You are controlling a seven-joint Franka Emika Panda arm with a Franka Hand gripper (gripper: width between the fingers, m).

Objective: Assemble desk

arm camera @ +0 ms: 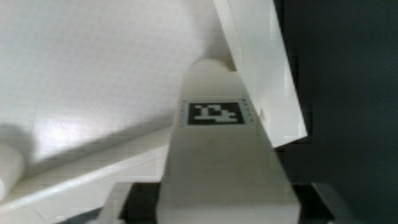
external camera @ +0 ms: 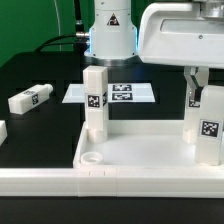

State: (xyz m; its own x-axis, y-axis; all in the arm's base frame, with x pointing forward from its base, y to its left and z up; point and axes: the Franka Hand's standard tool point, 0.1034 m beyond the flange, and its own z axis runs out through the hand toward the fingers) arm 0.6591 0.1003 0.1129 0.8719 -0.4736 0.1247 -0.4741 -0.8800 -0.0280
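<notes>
While three legs stand upright on the top (external camera: 150, 150), the desk looks more than half built. The left leg (external camera: 95, 100) stands at the top's far corner on the exterior view's left, free of the arm; whether it is fully seated I cannot tell. The other two stand on the top at the exterior view's right, the nearer one under the gripper (external camera: 198, 92). An open socket (external camera: 92, 157) shows at the near corner on the exterior view's left, so at least that corner lacks a leg. A loose leg (external camera: 30, 98) lies on the table (external camera: 40, 60), well apart from the top, and a white piece (external camera: 3, 130) at the edge may be another. In the wrist view the fingers (arm camera: 143, 208) are partly closed against either side of the nearer right leg (arm camera: 222, 150), apparently gripping its upper end.
</notes>
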